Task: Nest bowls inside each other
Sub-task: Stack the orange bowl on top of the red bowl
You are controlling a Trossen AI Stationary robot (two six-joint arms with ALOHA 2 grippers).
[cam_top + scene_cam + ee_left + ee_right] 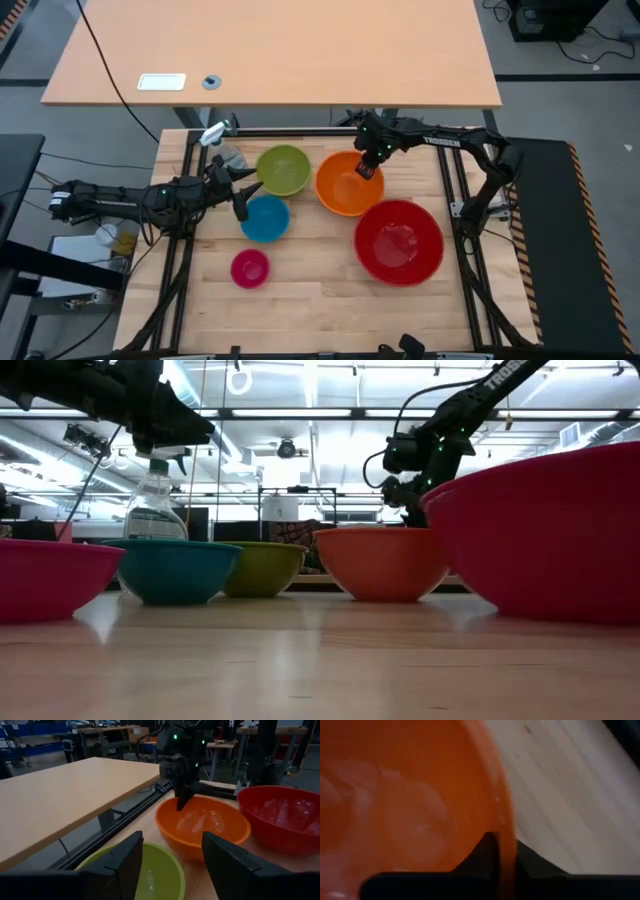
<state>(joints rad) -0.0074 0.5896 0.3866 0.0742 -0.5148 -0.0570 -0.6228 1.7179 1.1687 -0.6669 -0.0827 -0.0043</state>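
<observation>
The right gripper (366,170) is clamped on the far rim of the orange bowl (347,185), just right of centre in the high view. The left gripper (243,192), fingers spread wide and empty, hovers between the green bowl (282,169) and blue bowl (265,218). The red bowl (400,241) sits lower right, the pink bowl (249,268) lower left.

My five bowls look like smooth glossy plastic: the orange bowl (420,795) and red bowl (399,241) throw bright highlights (the red most). My table (330,300) is pale, glossy wood planks with visible grain.
</observation>
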